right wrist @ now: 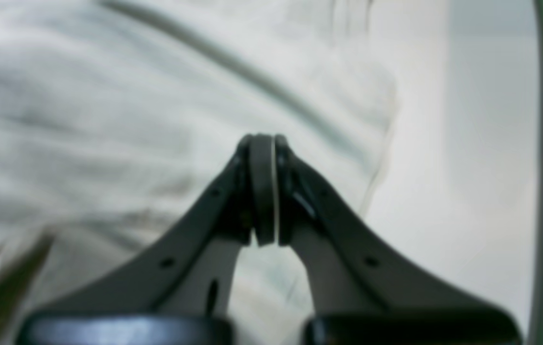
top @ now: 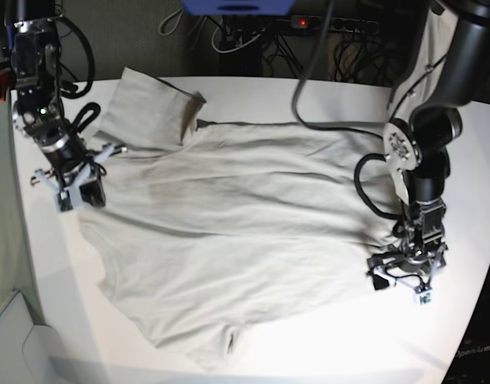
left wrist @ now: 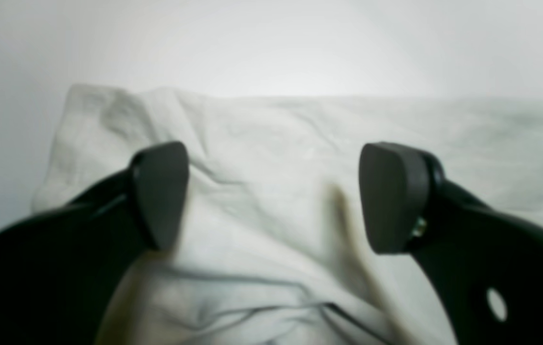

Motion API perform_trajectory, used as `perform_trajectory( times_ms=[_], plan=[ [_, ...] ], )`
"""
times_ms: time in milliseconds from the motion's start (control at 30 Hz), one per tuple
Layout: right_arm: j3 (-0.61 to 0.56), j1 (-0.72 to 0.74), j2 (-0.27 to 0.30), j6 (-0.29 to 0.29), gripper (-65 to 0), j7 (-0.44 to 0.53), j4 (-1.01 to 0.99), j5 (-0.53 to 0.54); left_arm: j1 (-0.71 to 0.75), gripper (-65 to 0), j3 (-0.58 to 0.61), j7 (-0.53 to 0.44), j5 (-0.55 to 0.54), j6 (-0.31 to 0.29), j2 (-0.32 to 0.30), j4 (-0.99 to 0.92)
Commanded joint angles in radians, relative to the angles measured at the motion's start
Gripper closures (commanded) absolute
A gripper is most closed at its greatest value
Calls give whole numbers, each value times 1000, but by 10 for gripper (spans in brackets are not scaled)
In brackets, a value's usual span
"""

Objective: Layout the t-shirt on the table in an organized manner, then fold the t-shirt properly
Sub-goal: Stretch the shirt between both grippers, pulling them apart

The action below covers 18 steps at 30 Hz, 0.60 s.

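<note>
One t-shirt, a soft, light grey-beige cloth with shallow wrinkles, lay spread across the middle of one smooth, matte white table. Its nearest edge ended in a small notch close to the table's front edge. One short sleeve was folded up toward the far left corner in the base view.

Two arms worked at the shirt's opposite sides. The left gripper sat at the shirt's edge on the right of the base view; in its wrist view its two rounded, dark matte pads stood wide apart over rumpled cloth, with nothing between them. The right gripper was at the shirt's edge on the left of the base view; in its wrist view the dark pads were pressed together. A thin pale line showed between them, but whether that was pinched fabric could not be told. Blurred, streaked cloth covered the left and middle of that view behind them.

Beyond the table's far edge, black cables and a power strip with a red light lay against a dark backdrop.
</note>
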Motion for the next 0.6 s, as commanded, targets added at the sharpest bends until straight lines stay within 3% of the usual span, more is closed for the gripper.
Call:
perform_trajectory(
  times_ms=[0, 133, 300, 433, 567],
  plan=[
    [4, 50, 12, -9, 0, 24, -19, 0, -39, -540, 0, -23, -7, 6, -9, 17],
    [-28, 234, 12, -9, 0, 26, -224, 0, -45, -540, -1, 36, -9, 4, -9, 62],
    [-79, 464, 12, 14, 0, 30, -530, 0, 9, -540, -1, 240, -9, -3, 17, 283],
    [-79, 541, 12, 43, 0, 32, -705, 0, 103, -540, -1, 373, -10, -5, 32, 505],
    [-79, 547, 12, 43, 0, 96, -804, 0, 193, -540, -1, 389, -79, -5, 44, 634]
  ],
)
